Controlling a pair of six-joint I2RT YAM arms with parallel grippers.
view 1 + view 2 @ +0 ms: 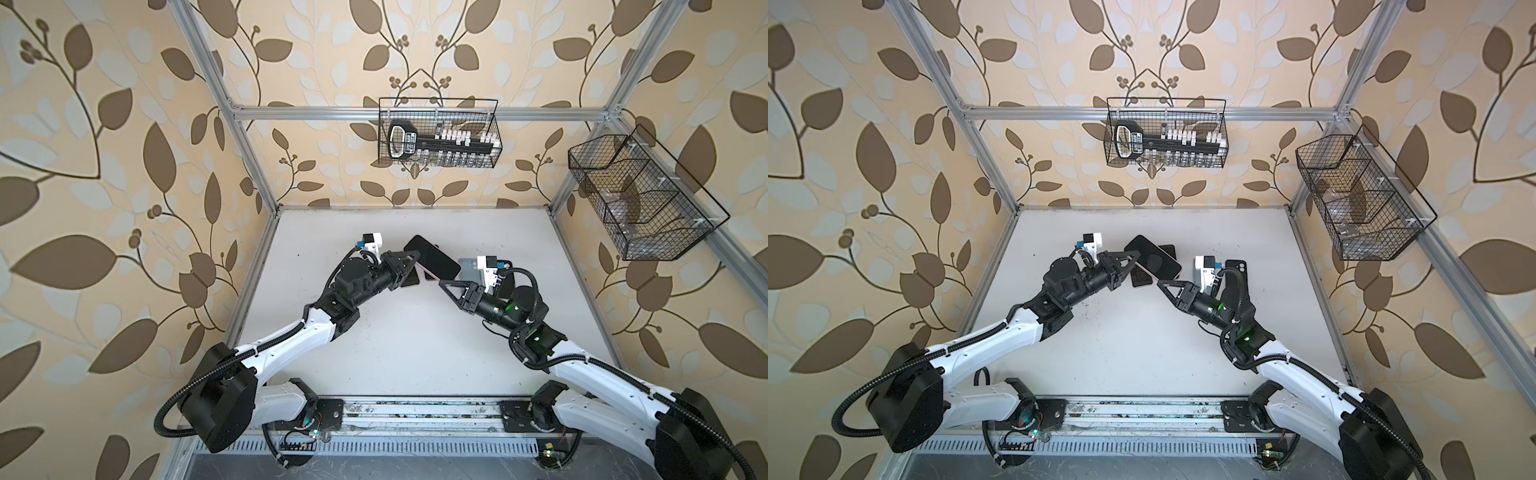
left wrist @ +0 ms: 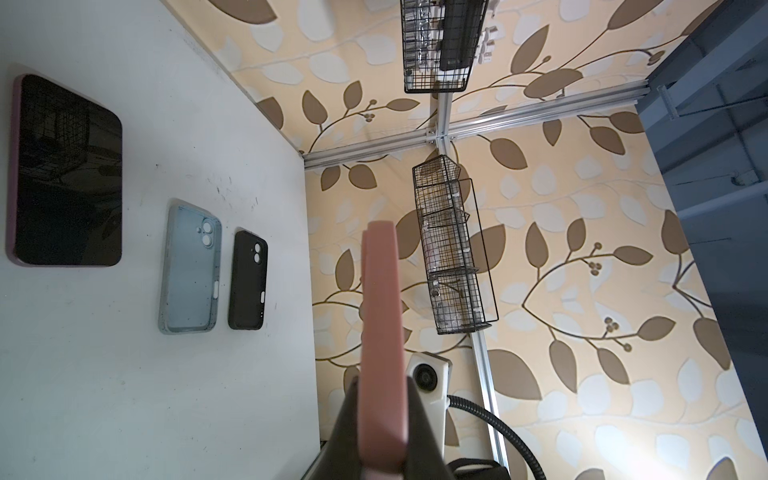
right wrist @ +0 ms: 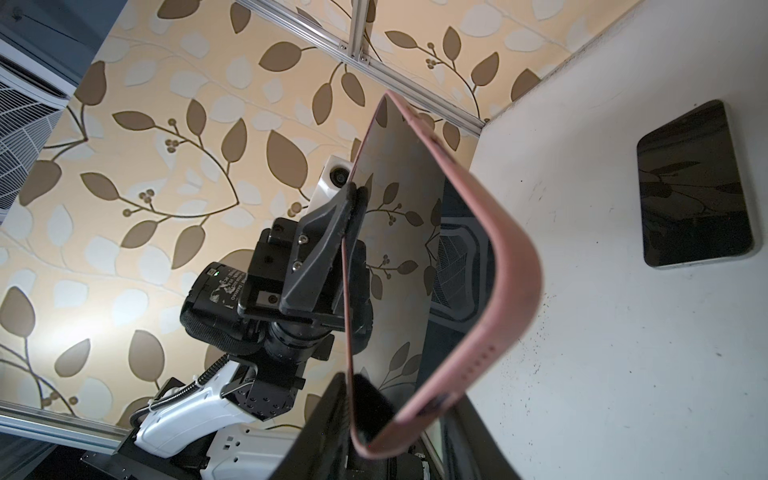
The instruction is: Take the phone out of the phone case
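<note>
1. The phone (image 1: pixel 432 257) sits in its pink phone case (image 3: pixel 515 266), held tilted in the air above the bench (image 1: pixel 395 353), toward 12 o'clock from the middle.
2. The left gripper (image 1: pixel 415 261) has its fingers (image 2: pixel 419 432) pinching the case's long edge at 9 o'clock. They catch only a narrow strip of it, so a hard tug from the other side could swing the case or slide it out.
3. The right gripper (image 1: pixel 444 283) has its fingers (image 3: pixel 324 428) either side of the case's corner at 5 o'clock. I can't tell whether they press on it yet. If they clamp screen and back together, I reckon the phone and case will just lock as one.
4. If the corner peels off suddenly, the phone may pop free and drop.
5. Right below lies another phone (image 1: pixel 1139 279), with a pale blue case (image 2: pixel 189 266) and a black case (image 2: pixel 248 286) at 3 o'clock. A falling phone could strike or scatter them.
</note>
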